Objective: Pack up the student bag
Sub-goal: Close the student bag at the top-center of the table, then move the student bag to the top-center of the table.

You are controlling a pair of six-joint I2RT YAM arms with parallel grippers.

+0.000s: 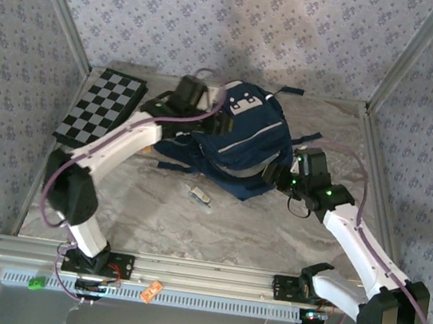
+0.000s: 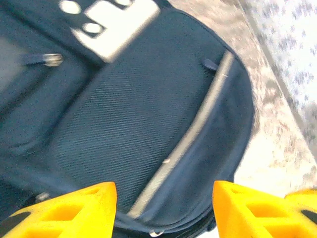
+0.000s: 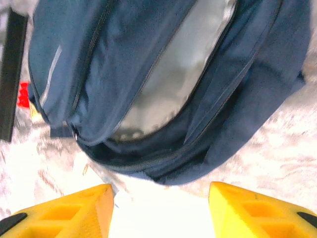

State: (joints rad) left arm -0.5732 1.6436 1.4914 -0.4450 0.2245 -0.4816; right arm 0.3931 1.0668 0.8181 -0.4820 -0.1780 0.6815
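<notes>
Left wrist: left gripper (image 2: 163, 210) with yellow fingers (image 2: 84, 208) spread apart, nothing clamped. Directly ahead, the student bag (image 2: 138, 129): mesh front pocket, grey stripe (image 2: 198, 124) running diagonally, white patch (image 2: 114, 20) at the far end. Right of the bag's rounded edge, a strip of bare table (image 2: 277, 148), then the wall.

Right wrist: right gripper (image 3: 161, 208) likewise parted, gripping nothing, over pale bare surface. Just ahead, the bag's unzipped mouth (image 3: 178, 74) gaping, grey lining inside, zip edges curving toward the fingers.

Top external: bag lying mid-table between both end effectors, left one at its upper left corner, right one just off its lower right edge. Well apart to the left of the left gripper, a chessboard (image 1: 101, 107) by the table's left edge. Nearer the arm bases than either gripper, a small pale object (image 1: 200, 195) alone on open tabletop, with free room all around it.
</notes>
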